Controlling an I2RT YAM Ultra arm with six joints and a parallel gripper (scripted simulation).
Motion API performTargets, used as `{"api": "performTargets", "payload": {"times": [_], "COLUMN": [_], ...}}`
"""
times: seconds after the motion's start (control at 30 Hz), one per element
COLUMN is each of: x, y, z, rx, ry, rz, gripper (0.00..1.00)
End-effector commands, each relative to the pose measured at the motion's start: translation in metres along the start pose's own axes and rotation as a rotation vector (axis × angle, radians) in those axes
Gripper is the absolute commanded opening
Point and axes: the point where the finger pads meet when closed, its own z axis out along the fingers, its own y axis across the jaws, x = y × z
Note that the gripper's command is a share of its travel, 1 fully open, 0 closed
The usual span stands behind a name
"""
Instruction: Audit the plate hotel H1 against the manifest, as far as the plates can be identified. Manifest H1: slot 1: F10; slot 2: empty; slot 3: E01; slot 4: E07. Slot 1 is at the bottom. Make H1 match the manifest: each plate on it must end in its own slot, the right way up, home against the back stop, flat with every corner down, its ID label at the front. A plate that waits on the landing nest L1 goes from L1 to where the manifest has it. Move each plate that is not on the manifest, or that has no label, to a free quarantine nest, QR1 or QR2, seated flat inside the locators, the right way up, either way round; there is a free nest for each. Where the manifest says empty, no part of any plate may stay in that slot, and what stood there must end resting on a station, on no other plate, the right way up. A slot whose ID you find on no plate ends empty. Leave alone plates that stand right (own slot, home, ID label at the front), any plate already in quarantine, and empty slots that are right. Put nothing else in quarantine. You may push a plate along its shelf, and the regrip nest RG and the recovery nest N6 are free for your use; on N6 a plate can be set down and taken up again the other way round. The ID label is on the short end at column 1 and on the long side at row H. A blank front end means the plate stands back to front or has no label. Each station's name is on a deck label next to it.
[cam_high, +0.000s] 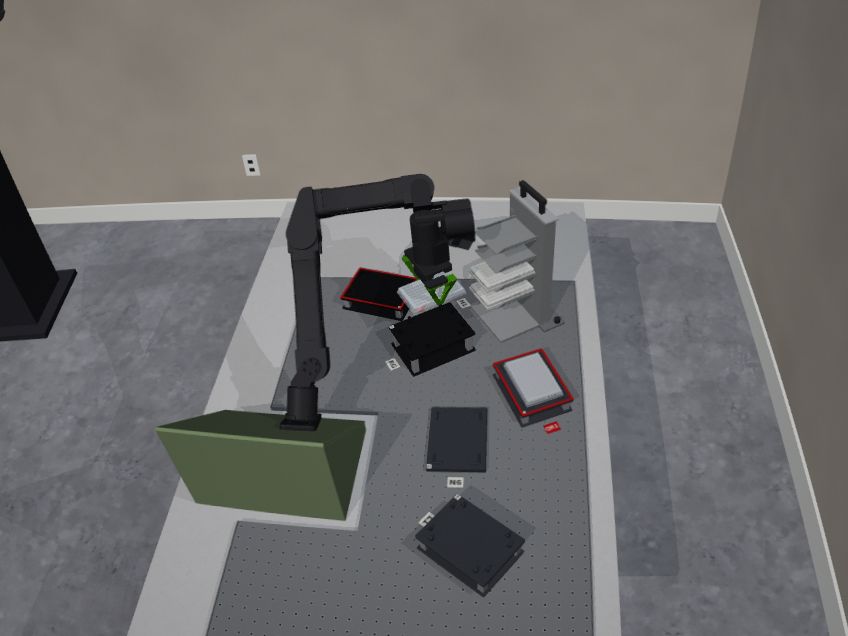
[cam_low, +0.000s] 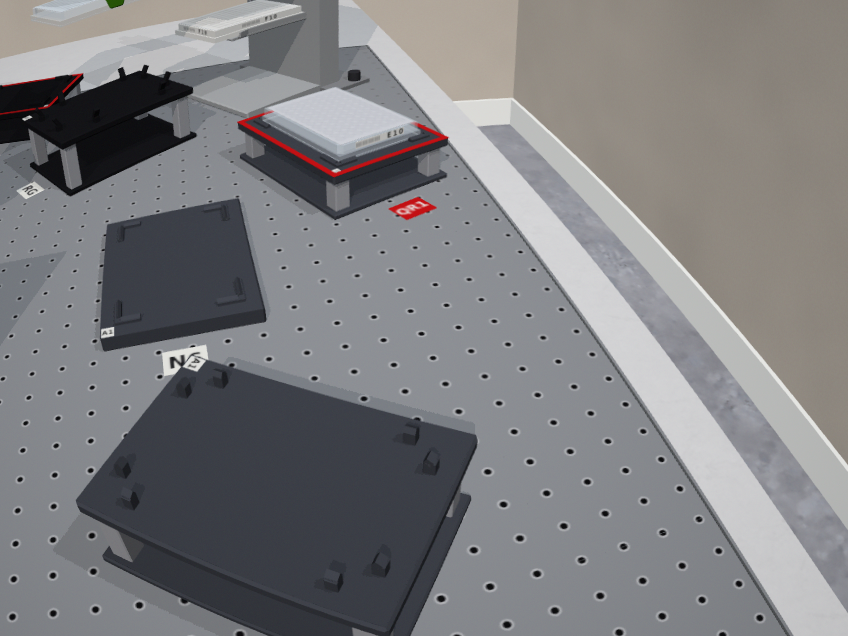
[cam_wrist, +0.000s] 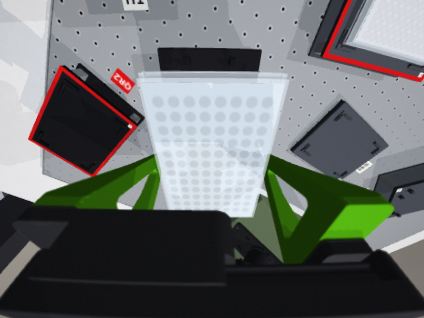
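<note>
My gripper (cam_high: 432, 290) is shut on a clear well plate (cam_high: 417, 295), held by its long sides in the air above the black regrip nest RG (cam_high: 432, 337). In the wrist view the plate (cam_wrist: 212, 150) lies between the green fingers; I can read no label on it. The plate hotel H1 (cam_high: 512, 270) stands just to the right. Its two lower shelves each hold a white plate (cam_high: 503, 274) (cam_high: 503, 293), and its two upper shelves look bare. The lowest plate's front label (cam_low: 239, 19) is too small to read surely.
Quarantine nest QR1 (cam_high: 532, 384) holds a plate labelled E10 (cam_low: 342, 123). Red-rimmed QR2 (cam_high: 375, 290) holds nothing and also shows in the wrist view (cam_wrist: 80, 120). A flat dark pad (cam_high: 456, 438) lies by the N6 label. A raised dark nest (cam_high: 471, 544) stands nearest the front.
</note>
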Motion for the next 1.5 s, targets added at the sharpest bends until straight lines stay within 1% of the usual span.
{"api": "performTargets", "payload": {"times": [0.0,0.1,0.27,0.47,0.6,0.67,0.97,1.47], "x": [0.004,0.005,0.007,0.009,0.01,0.01,0.011,0.011], "y": [0.006,0.009,0.025,0.04,0.047,0.047,0.056,0.062], "z": [-0.067,-0.067,-0.067,-0.06,-0.054,-0.054,-0.044,-0.033], "rx": [-0.008,-0.008,-0.009,-0.009,-0.007,-0.007,-0.004,-0.002], "ry": [0.01,0.01,0.01,0.008,0.004,0.004,0.0,-0.003], "rz": [-0.012,-0.035,-0.152,-0.281,-0.282,-0.282,-0.282,-0.282], "gripper": [0.86,0.86,0.86,0.86,0.86,0.86,0.86,0.86]}}
